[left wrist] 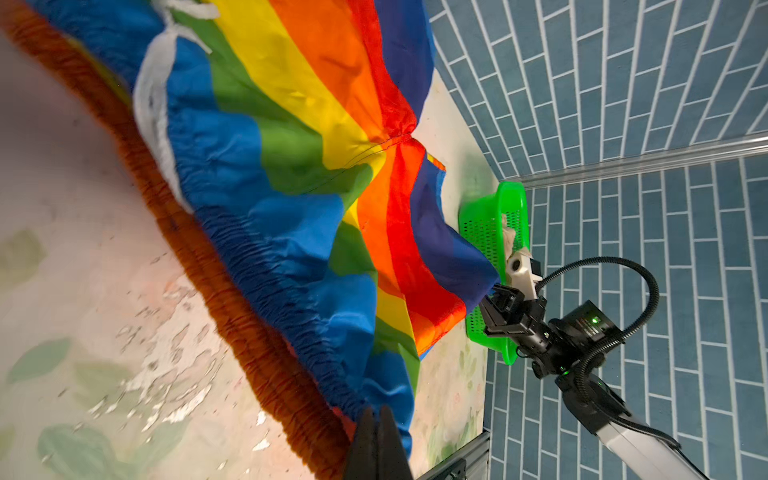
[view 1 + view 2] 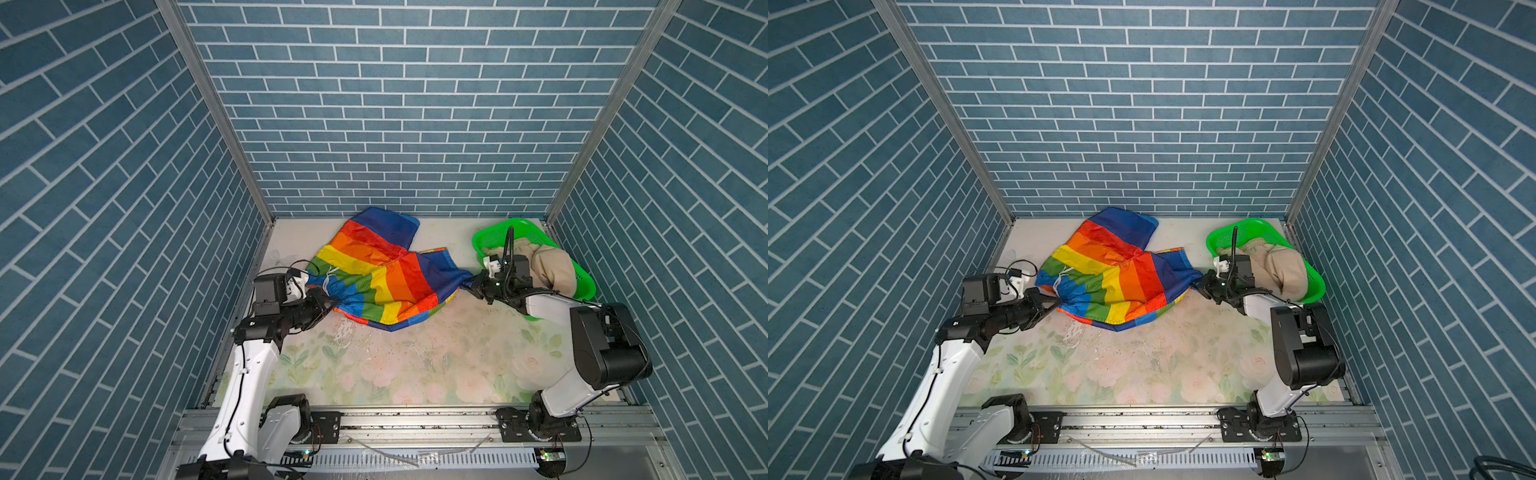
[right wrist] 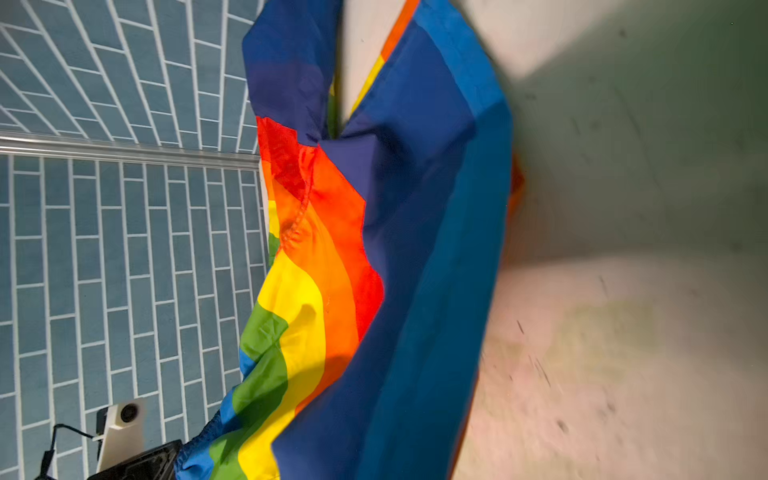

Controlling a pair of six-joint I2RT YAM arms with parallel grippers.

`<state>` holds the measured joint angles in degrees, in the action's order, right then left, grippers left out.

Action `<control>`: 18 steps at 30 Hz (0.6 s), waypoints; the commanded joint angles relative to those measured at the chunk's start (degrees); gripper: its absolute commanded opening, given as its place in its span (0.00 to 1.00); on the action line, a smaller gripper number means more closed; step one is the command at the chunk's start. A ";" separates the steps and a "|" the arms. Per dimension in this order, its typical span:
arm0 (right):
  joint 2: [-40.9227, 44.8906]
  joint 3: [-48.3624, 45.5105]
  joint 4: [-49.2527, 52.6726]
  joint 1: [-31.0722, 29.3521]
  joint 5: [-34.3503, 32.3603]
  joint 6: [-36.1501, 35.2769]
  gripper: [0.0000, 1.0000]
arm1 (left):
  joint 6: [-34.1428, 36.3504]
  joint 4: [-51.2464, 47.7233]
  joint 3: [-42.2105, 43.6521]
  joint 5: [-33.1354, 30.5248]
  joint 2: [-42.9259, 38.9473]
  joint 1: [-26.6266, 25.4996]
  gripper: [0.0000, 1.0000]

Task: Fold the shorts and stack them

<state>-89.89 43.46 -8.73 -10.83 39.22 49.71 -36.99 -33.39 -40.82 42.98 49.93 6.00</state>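
- Centre of the frame, both top views: the rainbow-striped shorts of thin shiny fabric (image 2: 374, 278) (image 2: 1113, 282) are held stretched between the two arms over the pale floral-print worktop (image 2: 415, 361).
- One leg of the striped pair points to the upper middle of the frame and lies near the blue brick-pattern back wall (image 2: 415, 124). The lower edge sags toward the worktop in a loose curve.
- Left fingers (image 2: 326, 302): closed on the gathered blue waistband at the left end of the striped pair. The left wrist view shows the two dark tips (image 1: 365, 440) pressed together with the elastic edge running into them.
- White drawstring (image 2: 328, 276): lies loose on the blue and green stripes, just beside the left grip.
- Right fingers (image 2: 478, 286): clamped on a dark-blue corner of the leg hem at the right end of the fabric. The left wrist view shows the cloth pulled to a point where it enters them (image 1: 492, 301).
- Right wrist view: the striped fabric (image 3: 374, 291) hangs in folds down the middle. The fingertips themselves are not visible there.
- Right of centre in a top view: the plain beige shorts (image 2: 552, 266) sit bunched inside the bright green perforated plastic basket (image 2: 498, 226), partly hidden by the right arm.
- Basket position: against the right wall, near the back corner, just beside the right fingers. I cannot tell whether they touch.
- Beige pair is apart from the striped pair.
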 commanded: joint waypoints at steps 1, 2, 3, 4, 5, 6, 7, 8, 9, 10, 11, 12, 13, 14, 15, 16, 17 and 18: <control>7.01 -0.21 17.70 1.19 -3.36 -7.90 0.00 | 0.37 -6.13 6.35 1.79 -4.23 0.81 0.00; 8.17 0.15 22.75 1.54 -4.90 -9.93 0.00 | -0.74 -6.49 8.40 1.97 -5.62 0.85 0.00; 9.63 0.90 29.87 2.27 -7.37 -12.31 0.00 | -1.39 -6.73 10.68 2.07 -7.26 0.81 0.00; 10.65 1.43 34.72 2.98 -8.86 -13.99 0.00 | -1.62 -8.03 12.52 1.50 -8.82 0.82 0.00; 11.73 1.97 39.09 3.80 -10.53 -15.51 0.00 | -1.41 -9.66 13.59 0.49 -9.74 0.84 0.00; 13.26 2.38 43.55 4.67 -12.49 -16.98 0.00 | -0.97 -11.14 14.57 -0.42 -10.66 0.83 0.00; 14.81 2.55 47.28 5.17 -14.72 -18.29 0.00 | -0.71 -12.94 15.12 -1.70 -11.03 0.81 0.00; 16.32 2.46 50.30 5.39 -16.89 -19.19 0.00 | -1.36 -12.82 15.70 -1.80 -11.16 0.69 0.00; 17.62 2.23 52.32 5.49 -18.61 -19.67 0.00 | -1.68 -12.93 15.79 -1.78 -10.97 0.68 0.00; 18.90 1.47 53.70 5.47 -19.56 -19.75 0.00 | -1.60 -14.09 15.41 -3.31 -10.63 0.64 0.00; 19.95 0.23 54.16 5.41 -19.66 -19.38 0.00 | -1.58 -14.18 15.33 -3.99 -9.95 0.67 0.00; 20.73 -1.37 53.77 5.43 -19.43 -18.76 0.00 | -1.46 -14.43 15.03 -4.59 -9.22 0.68 0.00; 21.32 -3.48 52.67 5.40 -18.95 -17.74 0.00 | -1.31 -14.94 14.60 -5.73 -8.33 0.63 0.00; 21.56 -5.51 51.32 5.38 -18.32 -17.07 0.00 | -1.12 -14.80 14.54 -6.12 -7.59 0.64 0.00; 21.36 -7.50 50.06 5.39 -17.76 -16.53 0.00 | -1.12 -15.22 14.35 -6.76 -6.80 0.65 0.00; 20.97 -8.96 49.58 5.46 -17.56 -16.30 0.12 | -1.23 -15.54 14.24 -7.15 -6.10 0.57 0.00; 20.73 -9.68 49.52 5.40 -17.54 -16.31 0.26 | -1.27 -16.18 14.01 -7.64 -5.62 0.59 0.00; 20.91 -9.97 49.63 5.44 -17.60 -16.48 0.39 | -1.28 -16.89 13.76 -8.44 -5.31 0.38 0.00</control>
<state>-68.73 35.70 38.13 -5.56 23.33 34.06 -38.59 -47.20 -25.26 37.78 43.83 6.46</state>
